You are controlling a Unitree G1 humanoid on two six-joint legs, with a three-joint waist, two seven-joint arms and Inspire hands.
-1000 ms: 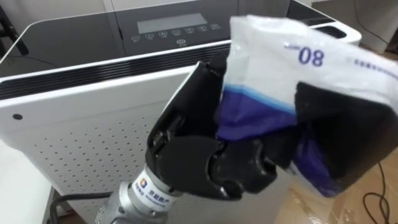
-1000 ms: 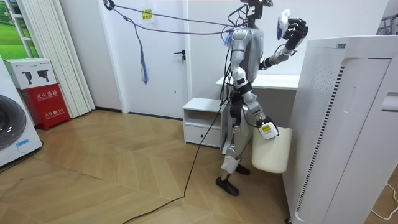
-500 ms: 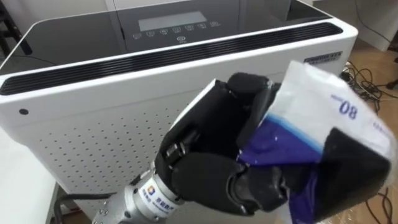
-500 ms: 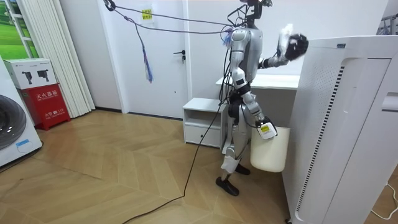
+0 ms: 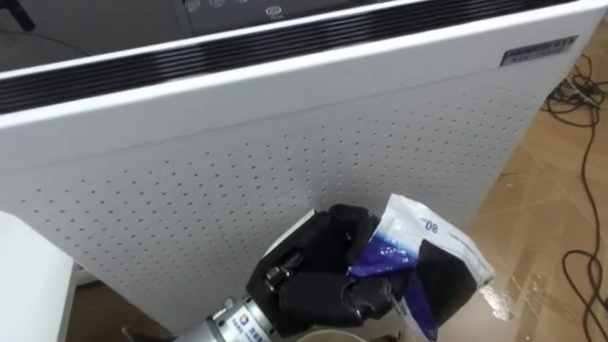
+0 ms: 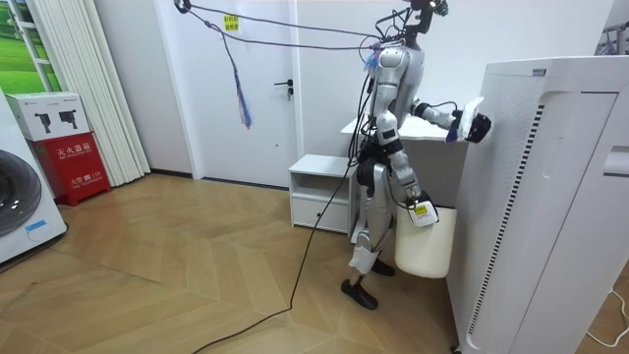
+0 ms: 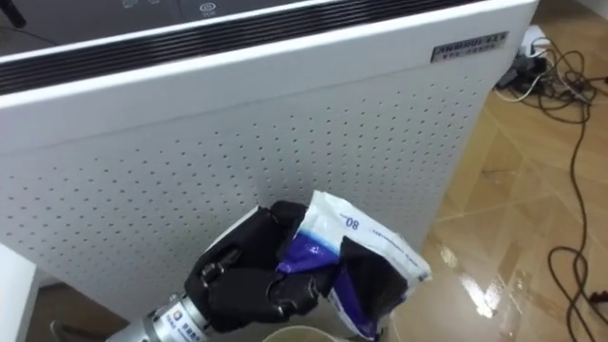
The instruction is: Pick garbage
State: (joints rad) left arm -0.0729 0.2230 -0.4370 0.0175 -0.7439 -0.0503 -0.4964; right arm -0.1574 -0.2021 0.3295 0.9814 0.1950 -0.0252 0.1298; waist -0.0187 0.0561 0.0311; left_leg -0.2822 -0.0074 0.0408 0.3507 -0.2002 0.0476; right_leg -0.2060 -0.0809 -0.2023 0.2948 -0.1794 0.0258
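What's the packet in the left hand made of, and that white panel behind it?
The packet in the left hand looks like thin glossy plastic film: it is crumpled and creased. The air purifier panel looks like rigid matte white plastic, possibly painted metal: flat, evenly perforated.

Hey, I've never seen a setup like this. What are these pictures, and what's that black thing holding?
This is a humanoid robot doing housework. Two pictures come from the camera eyes in its head, looking down; the third comes from a camera standing in the room and shows the whole robot. The black thing is its left hand, fingers curled round a crumpled white and blue packet, the garbage. Behind it stands a big white appliance with a perforated side. In the room view its right hand hangs low at a white bin beside its leg.
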